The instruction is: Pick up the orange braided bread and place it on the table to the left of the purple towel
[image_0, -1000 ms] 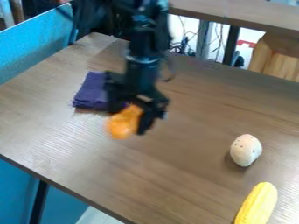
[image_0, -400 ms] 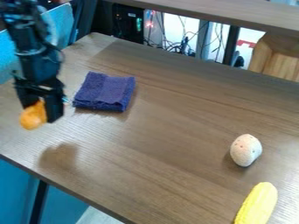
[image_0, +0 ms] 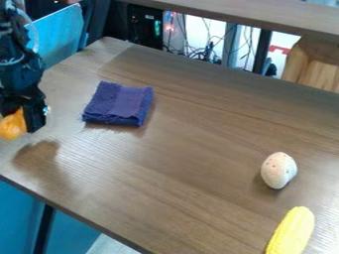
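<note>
The black claw (image_0: 19,120) hangs at the view's left edge, above the brown wooden table (image_0: 179,163). A folded purple cloth (image_0: 120,104) lies nearby, with yellow corn (image_0: 292,233) and a speckled egg-like object (image_0: 278,170) well apart at right. The orange object (image_0: 12,128) is raised off the tabletop, clamped between the claw's 2 fingers. A good carry likely calls for slow, smooth travel, steady pressure on the rounded sides and a gentle lowering before any release.

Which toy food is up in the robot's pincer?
The orange one, held by the pincer at the far left. The speckled egg-shaped one and the yellow corn lie on the table.
</note>
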Available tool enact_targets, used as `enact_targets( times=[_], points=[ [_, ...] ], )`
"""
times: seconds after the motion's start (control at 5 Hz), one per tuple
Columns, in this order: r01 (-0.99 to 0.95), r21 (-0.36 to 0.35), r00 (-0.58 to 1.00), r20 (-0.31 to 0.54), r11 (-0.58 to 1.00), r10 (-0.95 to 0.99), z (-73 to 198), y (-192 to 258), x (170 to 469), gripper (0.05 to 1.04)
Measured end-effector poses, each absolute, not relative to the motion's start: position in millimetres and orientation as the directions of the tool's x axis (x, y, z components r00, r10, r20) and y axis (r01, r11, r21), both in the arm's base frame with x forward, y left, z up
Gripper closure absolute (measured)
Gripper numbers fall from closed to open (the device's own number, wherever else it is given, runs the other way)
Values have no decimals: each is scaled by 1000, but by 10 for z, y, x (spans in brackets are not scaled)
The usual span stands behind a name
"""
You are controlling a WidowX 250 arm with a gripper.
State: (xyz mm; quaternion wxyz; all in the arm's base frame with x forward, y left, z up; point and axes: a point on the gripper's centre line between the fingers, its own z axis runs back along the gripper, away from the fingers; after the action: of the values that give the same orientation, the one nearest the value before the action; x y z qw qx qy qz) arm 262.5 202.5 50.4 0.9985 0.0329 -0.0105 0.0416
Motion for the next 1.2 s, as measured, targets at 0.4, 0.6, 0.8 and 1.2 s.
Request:
enact_targets(
  times=[0.4, 0.6, 0.8, 1.2],
  points=[
    [-75, 80, 997, -12, 994, 76, 224, 1902, 2665, 269],
    [-95, 79, 995, -31, 992, 98, 204, 1843, 2689, 198],
    [-148, 57, 987, -56, 987, 151, 200, 1795, 2642, 79],
    [-126, 18, 989, 84, 992, 124, 794, 1355, 2771, 83]
  ],
)
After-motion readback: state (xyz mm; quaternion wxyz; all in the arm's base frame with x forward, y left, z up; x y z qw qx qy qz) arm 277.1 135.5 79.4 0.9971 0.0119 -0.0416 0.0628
